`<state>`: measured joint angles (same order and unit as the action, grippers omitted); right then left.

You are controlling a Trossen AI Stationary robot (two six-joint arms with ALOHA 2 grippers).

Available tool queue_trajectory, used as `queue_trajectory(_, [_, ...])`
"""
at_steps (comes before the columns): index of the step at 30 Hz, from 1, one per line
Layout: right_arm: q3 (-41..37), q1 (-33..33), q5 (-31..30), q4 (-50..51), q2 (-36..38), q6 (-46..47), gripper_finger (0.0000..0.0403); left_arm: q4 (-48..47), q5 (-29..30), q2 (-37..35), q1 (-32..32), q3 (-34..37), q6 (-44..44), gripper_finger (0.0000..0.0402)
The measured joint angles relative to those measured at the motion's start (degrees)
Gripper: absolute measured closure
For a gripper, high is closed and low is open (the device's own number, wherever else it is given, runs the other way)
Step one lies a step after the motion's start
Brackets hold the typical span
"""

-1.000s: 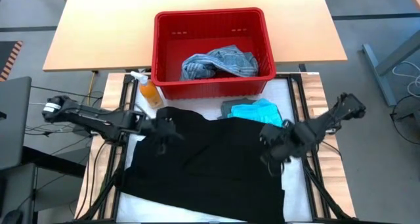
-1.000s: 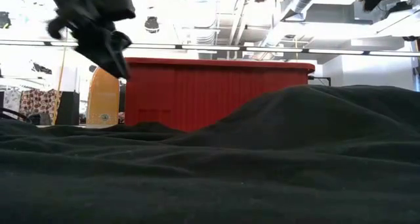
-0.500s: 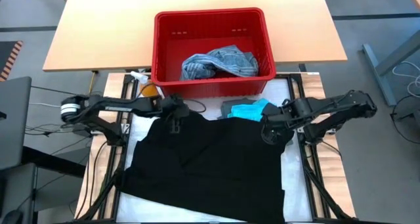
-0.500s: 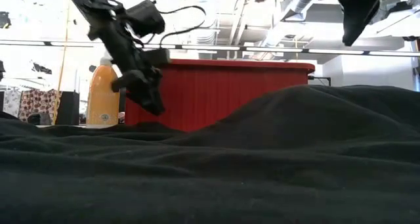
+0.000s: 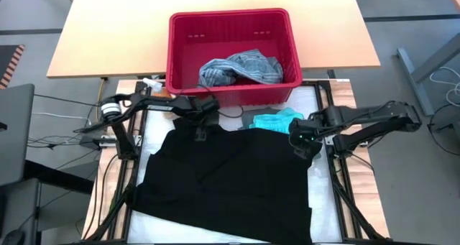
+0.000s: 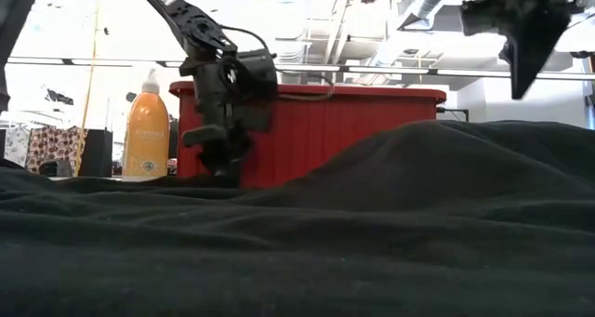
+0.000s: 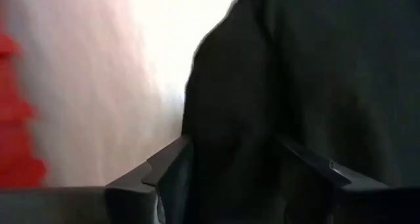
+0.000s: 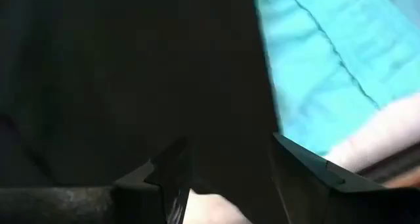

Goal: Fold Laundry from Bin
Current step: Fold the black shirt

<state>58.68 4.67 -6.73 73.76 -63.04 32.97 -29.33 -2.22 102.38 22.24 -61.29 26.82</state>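
**High view: both grippers at black garment's far corners, bin behind**

High view, looking down: black garment (image 5: 223, 177) lies spread flat on the white-covered desk (image 5: 316, 101), filling most of the near half. Left gripper (image 5: 200, 132) sits at the garment's far left corner, just in front of the red bin (image 5: 175, 54). Right gripper (image 5: 302, 143) sits at the garment's far right edge, beside the turquoise garment (image 5: 277, 120).

Turquoise garment is bunched between the bin's front wall and the black garment's far edge, with a grey-green piece (image 5: 251, 117) tucked against it. Mottled blue-grey garment (image 5: 241, 67) lies crumpled inside the bin, toward its near wall.

Left wrist view: the left gripper's fingers (image 7: 161, 171) stand apart with a black fold between them; jaws closing, not yet clamped. Whether the pads touch the cloth, cannot tell.

Right wrist view: the right gripper's fingers (image 8: 308, 165) also stand apart, spread wide over black cloth, turquoise fabric just beyond one finger. Released, nothing clamped.

Low view: left gripper hangs in front of the bin wall, tips close to the black cloth. Orange spray bottle (image 6: 147, 125) stands beside the bin's left corner. Right gripper is up high, clear of the cloth surface.
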Motion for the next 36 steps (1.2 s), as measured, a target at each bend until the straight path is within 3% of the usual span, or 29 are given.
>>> queue_trajectory(5, [-3.5,0.1,-7.2,0.1,0.1,0.3,0.0183,-3.7,0.9,3.3,0.0,-2.0,0.8,0.0214])
queue_trajectory(13, [-7.2,0.0,-7.2,-1.4,-0.2,-2.0,0.0184,-4.2,0.9,2.9,-0.1,-1.8,-2.3,0.0228])
queue_trajectory(17, [-7.5,0.0,-5.3,-2.1,-0.3,-2.9,0.0195,-6.4,0.6,3.0,-0.2,-1.8,-2.4,0.0278])
queue_trajectory(22, [-7.5,0.2,-2.0,-3.1,-0.3,-3.5,0.0267,-9.0,0.3,2.8,-0.3,-1.8,-4.2,0.0386])
queue_trajectory(27, [-7.5,1.1,-0.6,-3.0,-0.2,-3.7,0.0377,-12.5,1.2,1.8,-1.1,-1.7,-4.5,0.0399])
queue_trajectory(33, [-4.8,1.6,-0.6,-0.8,-0.2,-3.4,0.0379,-17.5,2.4,-4.2,-2.7,-4.4,-5.4,0.0400])
queue_trajectory(36, [-1.5,2.4,-1.2,0.3,-0.2,-3.8,0.0387,-20.0,5.8,-8.1,-3.7,-5.0,-6.3,0.0401])
